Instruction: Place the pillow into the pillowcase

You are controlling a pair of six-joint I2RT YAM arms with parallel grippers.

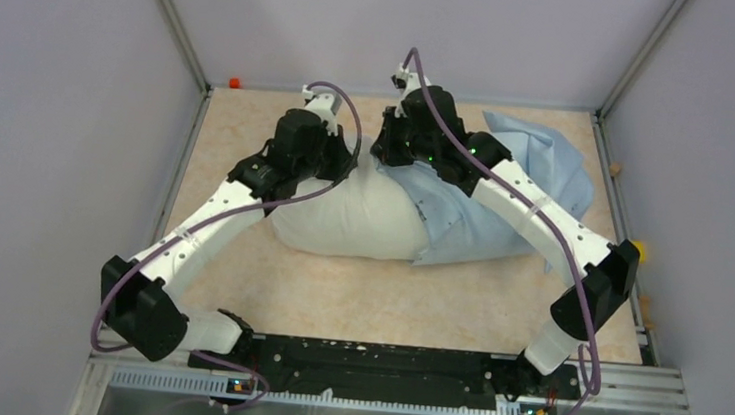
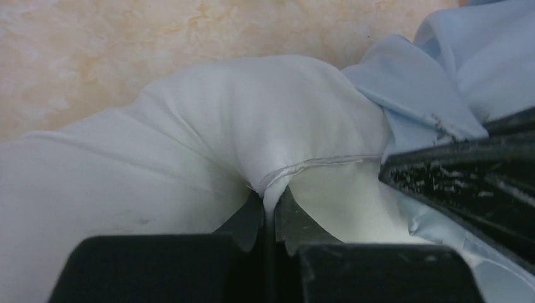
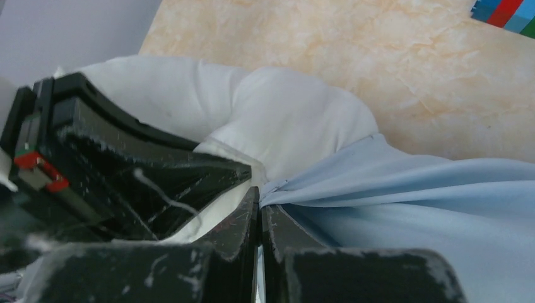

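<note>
Left gripper (image 2: 270,214): jaws closed, pinching the seamed far edge of the pillow (image 2: 208,126). Right gripper (image 3: 259,205): jaws closed on the hem of the pillowcase (image 3: 410,202), just beside the left gripper. Pillow: lies mid-table (image 1: 375,304), right end inside the case, left part bare. The case trails right and far. Step in hand, as judged: draw the hem leftward over the pillow while the left pinch anchors the seam, both grips firm and fingers kept from clashing.

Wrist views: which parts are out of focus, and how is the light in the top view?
Left wrist: black fingers blurred, plump off-white fabric pillow sharp. Right wrist: black fingers soft, thin light-blue fabric pillowcase clear. Top external: evenly lit, soft shadows only.
</note>
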